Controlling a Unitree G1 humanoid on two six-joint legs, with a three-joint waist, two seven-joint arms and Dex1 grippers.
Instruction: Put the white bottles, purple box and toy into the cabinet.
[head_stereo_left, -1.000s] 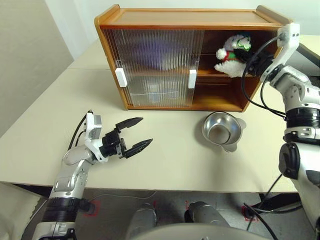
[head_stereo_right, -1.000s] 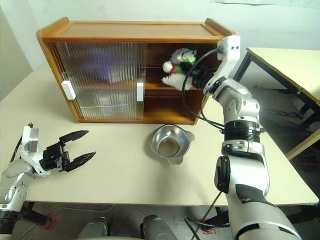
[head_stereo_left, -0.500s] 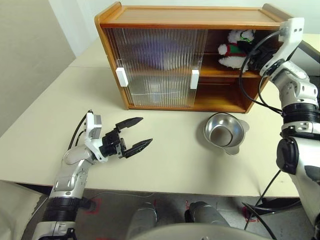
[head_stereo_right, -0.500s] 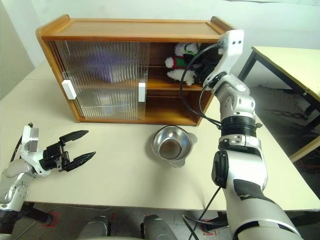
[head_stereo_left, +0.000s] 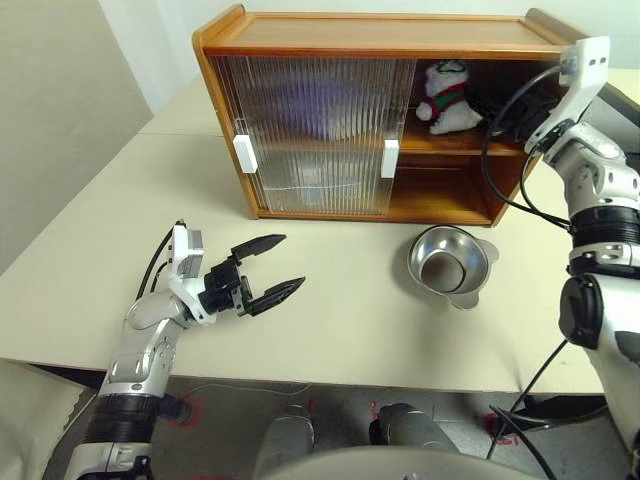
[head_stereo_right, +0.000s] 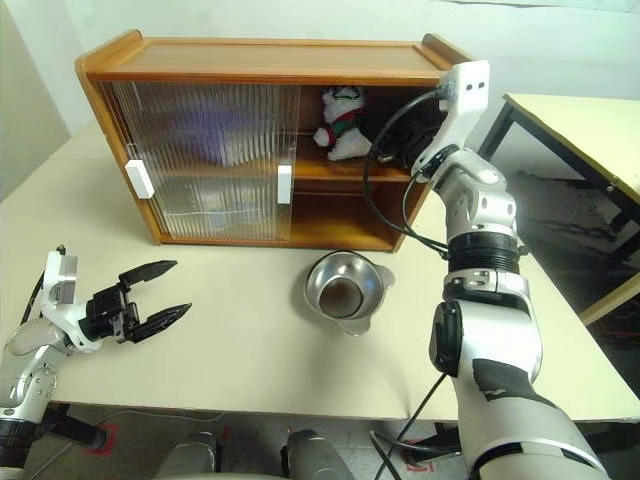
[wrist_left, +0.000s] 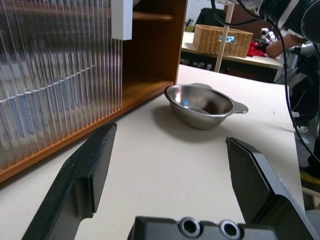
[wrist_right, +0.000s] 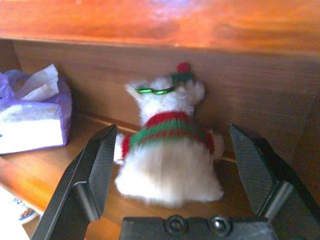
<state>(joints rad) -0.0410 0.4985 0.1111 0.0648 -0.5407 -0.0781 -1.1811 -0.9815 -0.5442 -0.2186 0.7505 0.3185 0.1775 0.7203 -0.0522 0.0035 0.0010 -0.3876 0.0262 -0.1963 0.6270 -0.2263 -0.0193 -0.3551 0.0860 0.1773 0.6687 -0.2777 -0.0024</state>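
Note:
The toy stands upright on the middle shelf in the open right half of the cabinet. My right gripper is open inside the cabinet's right end, its fingers on either side of the toy and apart from it. The purple box lies on the same shelf, further in behind the ribbed door. On the lower shelf the white bottles show as blurred blue-printed shapes behind that door. My left gripper hovers open and empty over the table in front of the cabinet's left half.
A shiny metal bowl sits on the table just in front of the cabinet's open right side. Both sliding doors are pushed to the left. A second table stands off to the right.
My right gripper has opened and let go of the toy, which now stands upright further in and to the left on the shelf. The left arm has not moved.

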